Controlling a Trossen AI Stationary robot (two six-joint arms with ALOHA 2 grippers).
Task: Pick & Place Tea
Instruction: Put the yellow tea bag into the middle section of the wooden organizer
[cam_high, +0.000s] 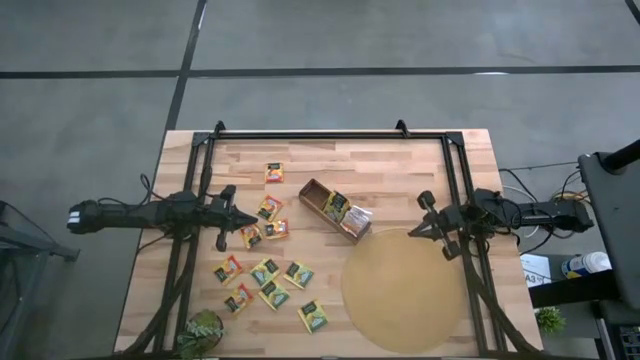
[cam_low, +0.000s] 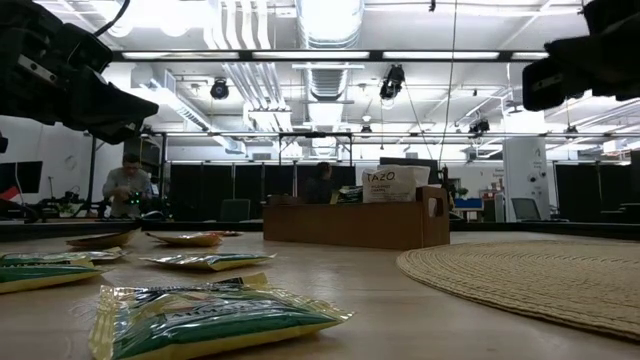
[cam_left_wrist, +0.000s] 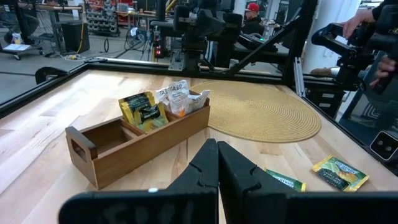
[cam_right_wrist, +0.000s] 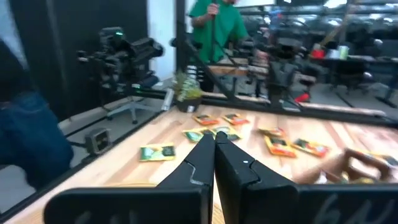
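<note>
Several small tea sachets (cam_high: 265, 272) lie flat on the left half of the wooden table, green-yellow and orange-red; one orange-red sachet (cam_high: 274, 172) lies apart toward the far edge. A brown wooden box (cam_high: 335, 210) at mid-table holds a few sachets (cam_left_wrist: 143, 111) standing on edge, one of them white (cam_left_wrist: 174, 93). A round tan mat (cam_high: 405, 290) lies at the near right. My left gripper (cam_high: 252, 222) hovers shut above the sachets left of the box, fingertips together (cam_left_wrist: 217, 146). My right gripper (cam_high: 412, 233) hangs shut over the mat's far right edge, pointing left (cam_right_wrist: 214, 138).
Black frame rails (cam_high: 330, 133) run along the table's far edge and down both sides. A small potted plant (cam_high: 203, 330) stands at the near left corner. Bare wood lies between the box and the far rail. People (cam_right_wrist: 214, 25) are in the room beyond.
</note>
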